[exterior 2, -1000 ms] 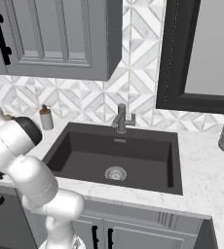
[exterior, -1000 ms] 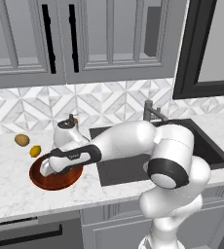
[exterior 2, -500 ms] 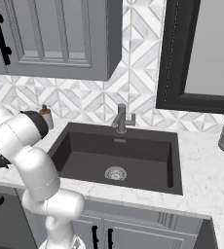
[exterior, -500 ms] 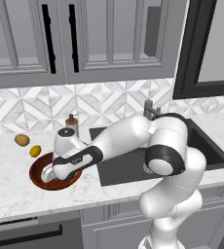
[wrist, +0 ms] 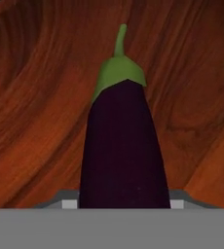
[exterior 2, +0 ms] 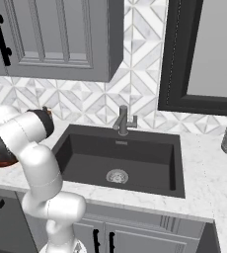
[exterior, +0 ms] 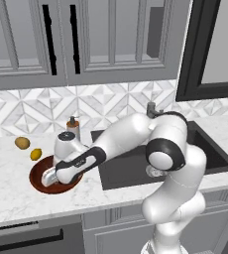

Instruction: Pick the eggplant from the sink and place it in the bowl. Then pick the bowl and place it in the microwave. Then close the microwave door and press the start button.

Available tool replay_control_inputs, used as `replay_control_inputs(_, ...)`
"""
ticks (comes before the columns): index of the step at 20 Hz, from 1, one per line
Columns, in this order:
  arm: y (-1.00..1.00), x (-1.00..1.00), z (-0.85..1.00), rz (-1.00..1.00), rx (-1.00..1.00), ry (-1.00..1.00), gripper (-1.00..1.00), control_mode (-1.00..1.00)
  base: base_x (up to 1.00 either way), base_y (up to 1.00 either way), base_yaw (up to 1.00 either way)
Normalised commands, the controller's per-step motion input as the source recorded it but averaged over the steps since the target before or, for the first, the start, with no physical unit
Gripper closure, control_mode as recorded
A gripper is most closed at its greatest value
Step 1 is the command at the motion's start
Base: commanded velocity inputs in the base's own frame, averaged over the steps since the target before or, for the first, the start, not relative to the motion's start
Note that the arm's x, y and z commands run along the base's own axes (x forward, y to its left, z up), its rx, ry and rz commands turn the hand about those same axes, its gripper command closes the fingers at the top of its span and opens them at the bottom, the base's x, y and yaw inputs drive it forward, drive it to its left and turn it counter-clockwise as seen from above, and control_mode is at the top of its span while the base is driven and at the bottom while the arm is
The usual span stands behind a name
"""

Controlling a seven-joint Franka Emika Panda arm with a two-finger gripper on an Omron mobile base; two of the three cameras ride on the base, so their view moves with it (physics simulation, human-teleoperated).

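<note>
In the left base view the white arm reaches from the lower right toward nine o'clock, and its gripper [exterior: 50, 177] hangs low over the reddish-brown wooden bowl [exterior: 39, 182], which sits on the marble worktop [exterior: 17, 203] just left of the dark sink [exterior: 131, 171]. The hand view looks straight down into that bowl [wrist: 36, 97]: the dark purple eggplant [wrist: 123, 151] runs from six o'clock up toward twelve, its green stem cap pointing to twelve, with polished wood grain behind it on all sides. The eggplant's lower end meets the bottom edge where the fingertips stand, and the fingertips themselves show close against both its sides, so the gripper looks clamped on the eggplant, but I cannot tell whether the eggplant rests on the wood or hangs just above it. On the worktop at about ten o'clock from the bowl lie a yellow lemon [exterior: 35, 154] and, a little farther out, a tan potato [exterior: 22, 143]; a small bottle [exterior: 73, 128] stands at one o'clock from the bowl, against the tiled wall. In the right base view the sink [exterior 2: 86, 148] shows its round silver drain [exterior 2: 117, 176] and the grey faucet [exterior 2: 124, 121] at twelve o'clock of the basin.
</note>
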Motion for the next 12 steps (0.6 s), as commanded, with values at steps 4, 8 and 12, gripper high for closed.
replay_control_inputs(4,0.00,0.01,0.06,0.00,0.00,0.00,-1.00,-1.00,0.00,0.00,0.00)
replay_control_inputs(8,0.00,0.00,0.26,-0.02,0.00,0.00,-1.00,-1.00,0.00,0.00,0.00)
replay_control_inputs(12,-0.06,-0.06,0.40,-0.06,0.01,0.00,-1.00,-1.00,0.00,0.00,0.00)
